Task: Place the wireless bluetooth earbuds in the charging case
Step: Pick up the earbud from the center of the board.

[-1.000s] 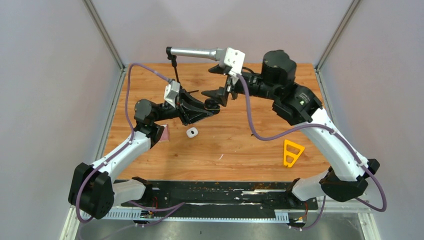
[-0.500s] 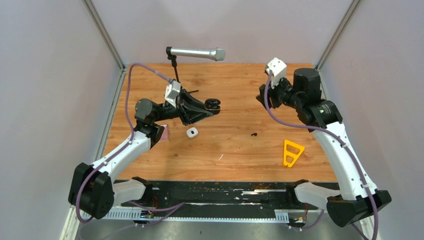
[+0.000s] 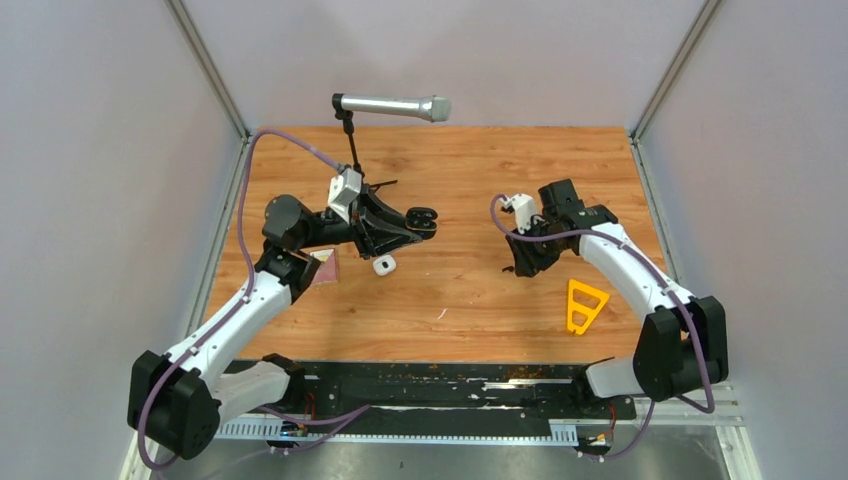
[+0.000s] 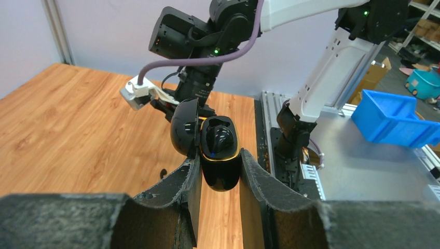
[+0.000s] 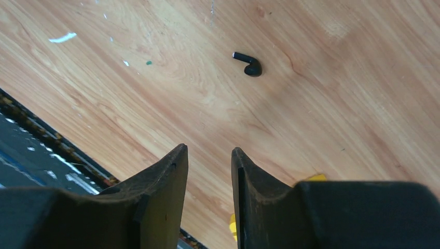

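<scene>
Left gripper clamped on open black case, held above table, right gripper a little open, holding nothing, just above black earbud lying on table.

White arm shells, black joints, looping purple cables

Robotics lab, test cell. Wooden tabletop boxed by grey panel walls, aluminium posts; microphone on stand beside left gripper. Ahead-right of its fingers: metal bench, blue bin, cardboard box.
</scene>
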Controlling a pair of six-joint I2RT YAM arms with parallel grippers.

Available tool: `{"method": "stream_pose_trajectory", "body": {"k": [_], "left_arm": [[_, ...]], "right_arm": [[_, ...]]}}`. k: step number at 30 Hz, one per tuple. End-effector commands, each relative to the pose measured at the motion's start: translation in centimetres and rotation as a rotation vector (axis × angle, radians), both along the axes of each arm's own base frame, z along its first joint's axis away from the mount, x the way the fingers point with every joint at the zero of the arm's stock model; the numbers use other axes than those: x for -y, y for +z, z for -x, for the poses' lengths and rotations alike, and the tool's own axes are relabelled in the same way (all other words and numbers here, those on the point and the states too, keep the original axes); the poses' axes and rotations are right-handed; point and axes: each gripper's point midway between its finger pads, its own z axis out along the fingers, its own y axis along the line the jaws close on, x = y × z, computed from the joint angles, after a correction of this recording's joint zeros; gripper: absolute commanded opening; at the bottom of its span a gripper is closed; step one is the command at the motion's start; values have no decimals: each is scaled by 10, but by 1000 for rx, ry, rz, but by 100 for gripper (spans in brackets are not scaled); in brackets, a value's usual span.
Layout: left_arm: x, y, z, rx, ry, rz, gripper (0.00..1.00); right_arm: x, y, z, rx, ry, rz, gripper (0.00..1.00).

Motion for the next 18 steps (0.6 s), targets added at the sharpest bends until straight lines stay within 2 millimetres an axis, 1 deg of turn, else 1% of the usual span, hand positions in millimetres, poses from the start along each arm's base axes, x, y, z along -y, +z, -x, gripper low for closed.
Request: {"method": "stream_pose_trajectory", "body": {"k": [1, 4, 7, 11, 14, 18], "left_arm": [[-3, 9, 0, 46, 12, -12, 0], [-3, 6, -2, 44, 16, -25, 0], [-3, 5, -4, 38, 17, -34, 0], [-3, 4, -6, 31, 20, -39, 0], [-2, 4, -6, 30, 20, -40, 0], [-3, 3, -7, 26, 28, -40, 0]], "right_arm": [[-4, -11, -22, 155, 213, 25, 36], [-5, -26, -28, 211, 305, 42, 35], [-7, -35, -32, 254, 357, 44, 34], [-9, -44, -40, 252, 341, 40, 34], [-13, -46, -43, 252, 342, 25, 35], [-12, -57, -46, 228, 326, 34, 35]]}}
